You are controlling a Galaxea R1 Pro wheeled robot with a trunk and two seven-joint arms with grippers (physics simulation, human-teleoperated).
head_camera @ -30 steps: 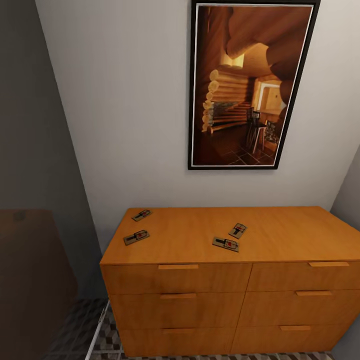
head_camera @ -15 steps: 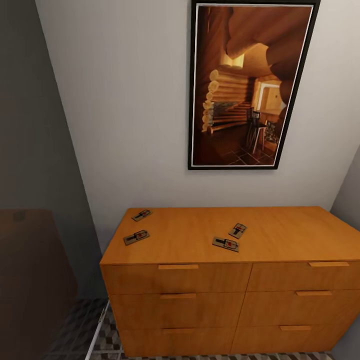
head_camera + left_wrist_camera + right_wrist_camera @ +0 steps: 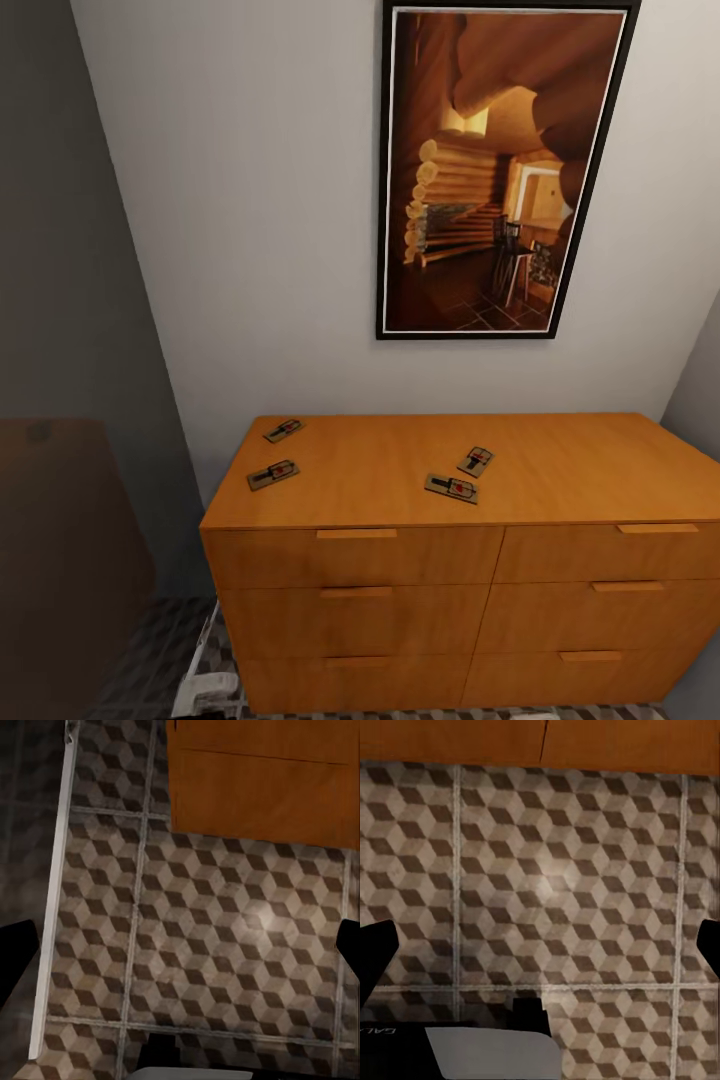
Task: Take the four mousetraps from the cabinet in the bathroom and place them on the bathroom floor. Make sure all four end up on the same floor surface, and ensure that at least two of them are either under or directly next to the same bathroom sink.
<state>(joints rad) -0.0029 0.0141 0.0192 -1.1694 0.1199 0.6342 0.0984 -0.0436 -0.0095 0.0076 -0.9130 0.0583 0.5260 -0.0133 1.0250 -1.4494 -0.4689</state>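
Observation:
Several mousetraps lie flat on top of the orange-brown cabinet [image 3: 560,470]: two near its left end [image 3: 284,430] [image 3: 273,474] and two near the middle [image 3: 476,461] [image 3: 451,488]. All the drawers are closed. My left gripper [image 3: 180,952] hangs open over the cube-patterned bathroom floor [image 3: 225,945], close to the cabinet's lower left corner [image 3: 255,787]. Nothing sits between the spread fingers of my open right gripper [image 3: 540,949], which is above the floor [image 3: 555,870] in front of the cabinet's base [image 3: 540,739]. The sink is out of view.
A framed picture [image 3: 500,170] hangs on the white wall above the cabinet. A dark brown panel [image 3: 60,540] stands at the left. A white strip [image 3: 52,907] runs along the floor beside the cabinet. A white part of my left arm [image 3: 208,688] shows by the cabinet's foot.
A white part of my left arm has come up into the head view at the cabinet's lower left. The mousetraps and cabinet have not moved.

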